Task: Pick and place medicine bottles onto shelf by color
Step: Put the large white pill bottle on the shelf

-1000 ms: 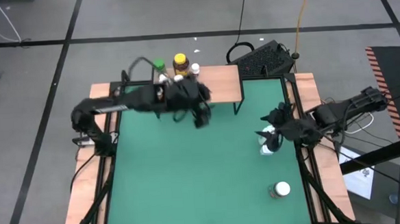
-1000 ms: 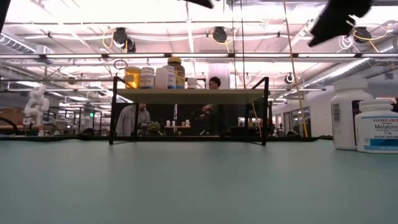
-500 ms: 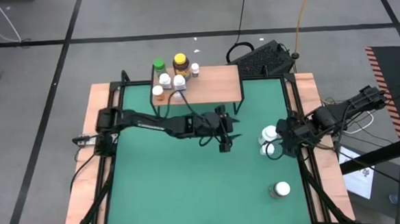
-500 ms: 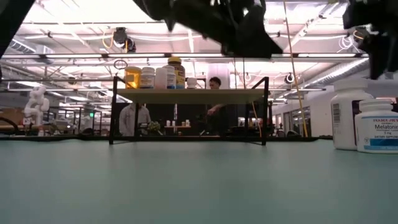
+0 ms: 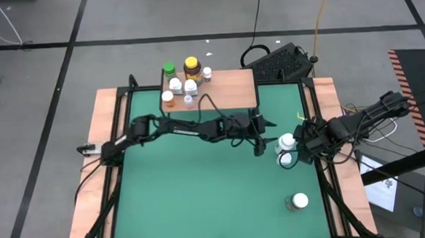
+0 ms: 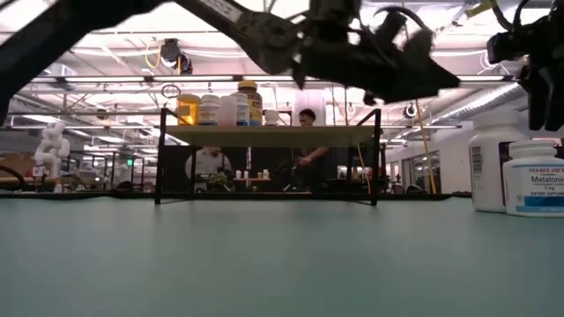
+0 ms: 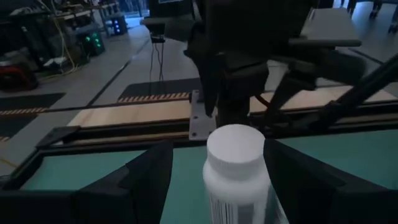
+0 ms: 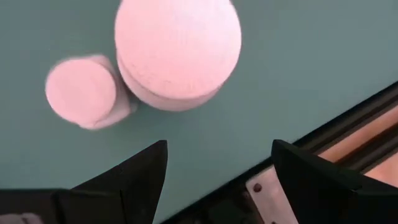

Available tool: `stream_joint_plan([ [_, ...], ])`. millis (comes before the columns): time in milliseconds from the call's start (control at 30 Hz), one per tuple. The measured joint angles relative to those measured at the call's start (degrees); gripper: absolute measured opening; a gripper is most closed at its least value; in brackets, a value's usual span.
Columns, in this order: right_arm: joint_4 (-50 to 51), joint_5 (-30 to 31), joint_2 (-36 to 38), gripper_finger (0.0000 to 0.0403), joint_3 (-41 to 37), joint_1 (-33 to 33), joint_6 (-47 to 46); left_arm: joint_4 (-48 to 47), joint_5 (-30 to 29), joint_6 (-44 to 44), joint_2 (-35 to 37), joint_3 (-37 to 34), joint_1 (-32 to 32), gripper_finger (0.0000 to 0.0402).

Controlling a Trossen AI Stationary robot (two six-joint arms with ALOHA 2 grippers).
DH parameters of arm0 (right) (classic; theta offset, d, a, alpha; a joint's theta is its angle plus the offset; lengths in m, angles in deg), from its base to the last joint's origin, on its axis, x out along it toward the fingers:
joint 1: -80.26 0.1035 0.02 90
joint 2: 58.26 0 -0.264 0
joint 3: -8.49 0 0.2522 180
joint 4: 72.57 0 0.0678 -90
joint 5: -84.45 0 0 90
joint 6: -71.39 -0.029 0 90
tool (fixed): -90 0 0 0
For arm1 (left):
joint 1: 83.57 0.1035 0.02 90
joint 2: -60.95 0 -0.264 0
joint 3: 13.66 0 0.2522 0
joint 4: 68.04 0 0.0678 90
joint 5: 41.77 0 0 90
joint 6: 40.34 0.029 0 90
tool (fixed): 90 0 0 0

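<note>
Two white bottles stand on their bases, side by side, at the right of the green mat: a larger one (image 5: pixel 287 140) (image 6: pixel 492 163) and a labelled one (image 5: pixel 282 157) (image 6: pixel 533 180). My left gripper (image 5: pixel 266 139) is open and level just left of the larger bottle (image 7: pixel 236 168), a finger on either side of it; I see no touch. My right gripper (image 5: pixel 301 149) is open just right of the pair, looking down on both caps (image 8: pixel 177 53) (image 8: pixel 81 90). Several bottles stand on the wooden shelf (image 5: pixel 225 89), among them a green-capped one (image 5: pixel 168 69) and an amber one (image 5: pixel 191 65).
Another white bottle (image 5: pixel 298 200) stands near the mat's front right corner. The shelf's right half (image 5: pixel 233 92) is bare. The wooden frame (image 5: pixel 327 113) runs along the mat's right edge, close behind my right gripper. People show in the room beyond the shelf (image 6: pixel 304 158).
My left gripper has left the shelf and swept toward the table's right and near side, coming down to the larger white bottle. My right gripper has drawn back a little from over the two bottles toward the right edge. The bottles have stayed in place.
</note>
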Motion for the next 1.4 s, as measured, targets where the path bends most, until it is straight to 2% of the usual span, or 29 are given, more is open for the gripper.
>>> stream_joint_plan([
  [233, 0.3, 1.8, 0.5, 0.0281, 0.0, 0.0, -0.4, -1.3, 0.2, -1.9, -11.9, 17.3, 0.1, 0.0263],
  [333, 0.2, 1.8, 0.7, 0.0281, 0.0, 0.0, -0.4, -5.3, 0.2, -3.2, -16.3, 24.3, 0.1, 0.0285],
  [433, 0.2, 1.8, 0.7, 0.0281, 0.0, 0.0, -0.7, -7.9, 0.8, -3.7, -19.0, 28.1, 0.2, 0.0316],
  [567, 0.2, 1.8, 0.7, 0.0281, 0.0, 0.0, -0.6, -9.3, 5.2, -3.4, -19.1, 28.4, 0.1, 0.0352],
  [700, 0.2, 1.8, 0.7, 0.0281, 0.0, 0.0, -0.7, -10.0, 7.4, -3.2, -19.5, 28.4, 0.1, 0.037],
  [967, 0.2, 1.9, 0.7, 0.0281, 0.1, 0.0, -1.0, -9.7, 4.8, -4.4, -19.6, 28.4, 0.6, 0.0366],
  [1400, -0.5, 2.0, 0.7, 0.0281, 0.1, 0.0, -1.0, -7.7, 6.9, -3.6, -21.1, 28.3, 0.4, 0.0365],
])
